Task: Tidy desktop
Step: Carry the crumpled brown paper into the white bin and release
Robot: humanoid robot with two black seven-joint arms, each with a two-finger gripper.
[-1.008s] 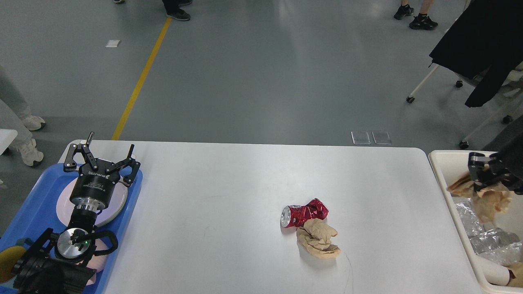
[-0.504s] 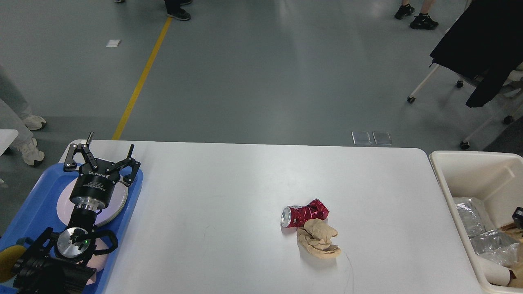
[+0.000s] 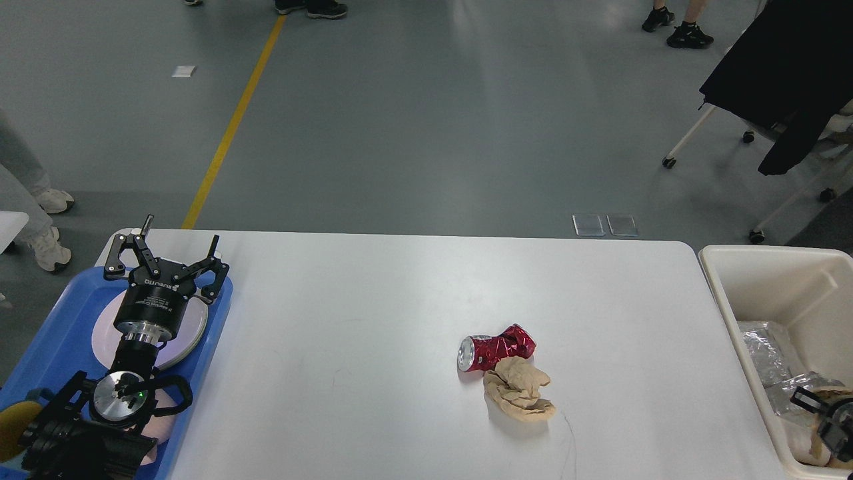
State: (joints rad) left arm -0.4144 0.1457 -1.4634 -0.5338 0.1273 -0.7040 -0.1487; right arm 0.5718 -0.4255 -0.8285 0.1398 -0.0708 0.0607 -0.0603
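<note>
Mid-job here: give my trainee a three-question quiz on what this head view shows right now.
1. True or false: the crushed red can lies on the desktop.
2. What touches the can's near side? A) crumpled brown paper B) a plate C) foil
3. The left gripper hovers over which container?

Key: 1 true; 2 A, the crumpled brown paper; 3 the blue tray, jaws spread above the plate.
</note>
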